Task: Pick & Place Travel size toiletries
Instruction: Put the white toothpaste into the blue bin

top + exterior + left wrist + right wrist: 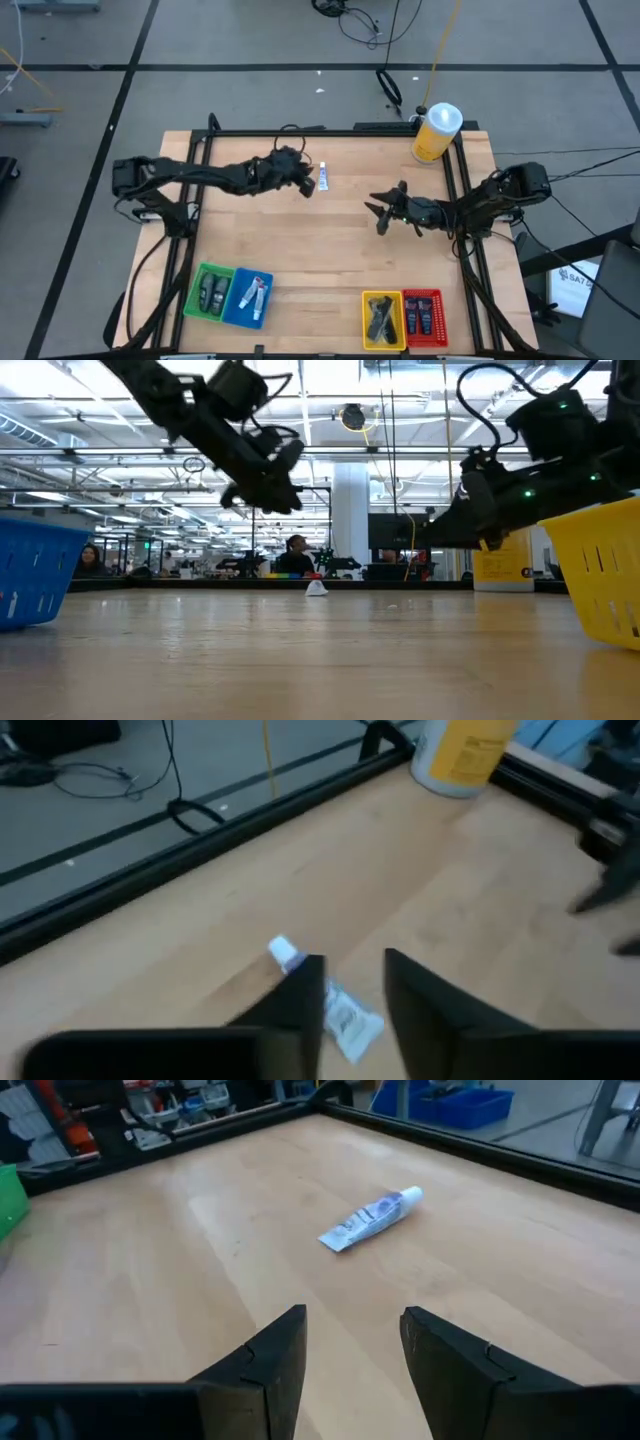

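left gripper over a small tube at the far side of the table

along the near edge of the table [330,260] stand four bins: a green bin [211,291] and a blue bin [249,299] on the left, a yellow bin [381,320] and a red bin [423,317] on the right, each holding toiletries. mid-table on the right, the right gripper [381,214] hangs with jaws spread, holding nothing. farther back, the left gripper [352,990] has its jaws parted above the white-and-blue tube [323,177], which lies flat on the wood, not pinched. a large yellow bottle [435,133] stands at the far right corner.
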Robot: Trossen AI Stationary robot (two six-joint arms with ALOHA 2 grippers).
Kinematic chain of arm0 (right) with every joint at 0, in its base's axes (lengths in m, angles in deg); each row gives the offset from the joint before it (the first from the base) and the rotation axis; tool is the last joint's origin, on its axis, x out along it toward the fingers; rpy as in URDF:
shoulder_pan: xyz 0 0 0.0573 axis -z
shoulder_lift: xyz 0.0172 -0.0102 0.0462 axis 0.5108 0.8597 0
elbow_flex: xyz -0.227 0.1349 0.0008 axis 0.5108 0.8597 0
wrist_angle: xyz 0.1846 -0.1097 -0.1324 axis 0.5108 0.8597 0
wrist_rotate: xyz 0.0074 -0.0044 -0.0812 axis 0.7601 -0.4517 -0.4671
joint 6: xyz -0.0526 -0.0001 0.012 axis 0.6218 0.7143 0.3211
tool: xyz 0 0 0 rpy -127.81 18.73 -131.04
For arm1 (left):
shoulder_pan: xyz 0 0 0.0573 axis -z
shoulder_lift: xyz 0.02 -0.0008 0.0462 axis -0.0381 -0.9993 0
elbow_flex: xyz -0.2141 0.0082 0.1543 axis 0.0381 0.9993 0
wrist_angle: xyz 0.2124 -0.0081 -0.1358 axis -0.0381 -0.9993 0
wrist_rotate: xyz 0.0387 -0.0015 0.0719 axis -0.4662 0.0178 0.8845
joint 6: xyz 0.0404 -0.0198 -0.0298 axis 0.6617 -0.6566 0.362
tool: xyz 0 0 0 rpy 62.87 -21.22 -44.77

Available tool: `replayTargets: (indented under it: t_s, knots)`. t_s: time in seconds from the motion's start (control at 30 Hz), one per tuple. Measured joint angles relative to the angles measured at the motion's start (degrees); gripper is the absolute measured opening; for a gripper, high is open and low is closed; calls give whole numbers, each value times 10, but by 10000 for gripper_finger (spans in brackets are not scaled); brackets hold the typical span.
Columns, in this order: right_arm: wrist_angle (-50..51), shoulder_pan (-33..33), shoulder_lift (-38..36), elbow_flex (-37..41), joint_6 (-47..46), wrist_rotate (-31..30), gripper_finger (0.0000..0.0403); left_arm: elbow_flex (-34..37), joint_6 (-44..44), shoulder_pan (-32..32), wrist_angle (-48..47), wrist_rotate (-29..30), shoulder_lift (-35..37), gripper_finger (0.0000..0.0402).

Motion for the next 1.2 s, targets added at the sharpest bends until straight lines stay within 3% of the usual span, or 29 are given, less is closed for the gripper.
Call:
replayTargets:
  t_s: [0.23, 0.33, 0.43, 0.7, 0.93, 1.07, 1.2]
  knots:
    - [-5, -54, 0, 4, 16, -60, 155, -6, -7, -18, 140, -5, -136, 229]
    - [-5, -62, 0, 4, 20, -71, 155, -29, -25, -25, 139, 5, -193, 255]
    - [-1, -68, 0, 3, 20, -70, 155, -52, -47, -34, 134, 8, -237, 255]
    - [4, -70, 0, 3, 29, -70, 155, -88, -56, -36, 123, -9, -291, 196]
    - [4, -77, 0, 3, 29, -70, 155, -88, -22, -25, 121, -9, -289, 75]
    - [4, -84, 0, 3, 30, -69, 155, -88, 7, -18, 95, -10, -261, 11]
    - [1, -85, 0, 3, 30, -69, 155, -89, 26, 1, 7, -10, -172, 16]
